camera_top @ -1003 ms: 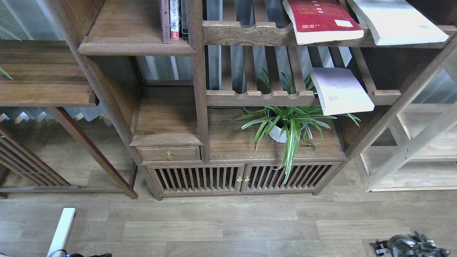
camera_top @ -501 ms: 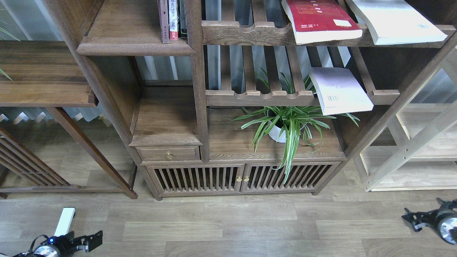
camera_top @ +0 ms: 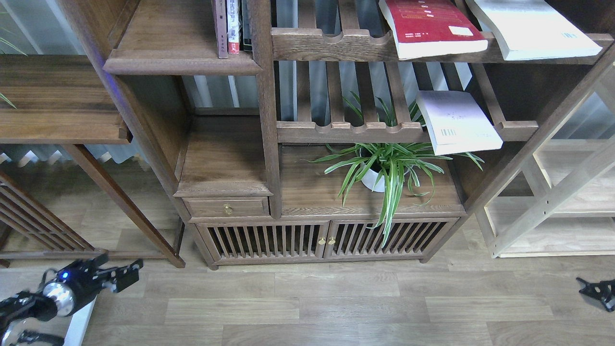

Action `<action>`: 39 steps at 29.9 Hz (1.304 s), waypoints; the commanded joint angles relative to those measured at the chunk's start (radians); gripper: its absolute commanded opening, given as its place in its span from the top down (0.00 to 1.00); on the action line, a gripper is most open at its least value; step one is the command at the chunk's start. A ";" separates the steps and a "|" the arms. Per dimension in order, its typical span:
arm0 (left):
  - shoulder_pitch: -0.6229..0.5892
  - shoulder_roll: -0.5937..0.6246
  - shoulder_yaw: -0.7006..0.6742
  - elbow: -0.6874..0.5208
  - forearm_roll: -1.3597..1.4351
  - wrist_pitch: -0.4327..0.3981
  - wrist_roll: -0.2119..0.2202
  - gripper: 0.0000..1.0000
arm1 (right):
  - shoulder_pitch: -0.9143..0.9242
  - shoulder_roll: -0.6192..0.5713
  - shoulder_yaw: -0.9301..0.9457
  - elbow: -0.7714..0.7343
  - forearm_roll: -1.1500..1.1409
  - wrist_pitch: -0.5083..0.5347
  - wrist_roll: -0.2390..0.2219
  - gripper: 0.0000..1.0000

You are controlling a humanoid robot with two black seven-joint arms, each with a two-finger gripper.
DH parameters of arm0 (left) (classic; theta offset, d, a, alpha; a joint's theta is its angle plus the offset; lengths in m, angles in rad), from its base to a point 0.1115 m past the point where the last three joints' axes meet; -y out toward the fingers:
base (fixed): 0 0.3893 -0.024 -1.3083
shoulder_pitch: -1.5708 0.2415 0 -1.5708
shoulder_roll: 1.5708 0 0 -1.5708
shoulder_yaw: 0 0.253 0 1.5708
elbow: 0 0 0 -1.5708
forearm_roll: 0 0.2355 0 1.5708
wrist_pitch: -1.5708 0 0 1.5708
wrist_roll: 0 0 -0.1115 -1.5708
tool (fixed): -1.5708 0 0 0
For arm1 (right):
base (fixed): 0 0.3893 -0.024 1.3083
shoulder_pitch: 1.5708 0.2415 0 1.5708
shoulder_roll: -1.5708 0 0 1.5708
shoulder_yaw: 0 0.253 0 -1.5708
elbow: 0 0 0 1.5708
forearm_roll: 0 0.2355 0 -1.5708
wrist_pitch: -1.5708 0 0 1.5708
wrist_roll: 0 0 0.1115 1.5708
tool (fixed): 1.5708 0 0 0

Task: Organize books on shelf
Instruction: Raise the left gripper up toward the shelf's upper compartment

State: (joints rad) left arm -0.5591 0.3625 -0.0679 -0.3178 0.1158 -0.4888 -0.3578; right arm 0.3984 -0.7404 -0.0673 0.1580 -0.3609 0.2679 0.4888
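Head view is showing my left gripper [camera_top: 117,273] hanging low over the plank floor [camera_top: 307,307] at the bottom left, its two fingers spread apart and gripping nothing. My right gripper [camera_top: 596,290] is only peeking in at the right edge, small and dark, so I cannot tell how its fingers are standing.

Farther on, a spider plant [camera_top: 389,168] in a white pot is sitting on top of the low slatted-door cabinet [camera_top: 326,240]. Above it, the lavender-white book [camera_top: 456,122] is lying flat on a slatted rack, its near end jutting past the front rail. Higher still, the red book [camera_top: 430,26] and a white-covered book [camera_top: 531,29] are lying side by side on the upper rack, overhanging its rail. Up at the left, the shelf [camera_top: 182,65] is carrying three thin upright books [camera_top: 233,26] against the post.
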 commanded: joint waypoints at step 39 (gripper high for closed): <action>-0.222 0.549 -0.234 -1.037 0.344 0.357 -0.058 0.00 | 0.470 -0.694 0.038 0.943 -0.417 -0.651 0.000 0.00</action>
State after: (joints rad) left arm -0.7795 0.8821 -0.2804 -1.3384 0.4612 -0.1330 -0.4157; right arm 0.8546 -1.4114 -0.0437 1.0653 -0.7023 -0.3678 0.4887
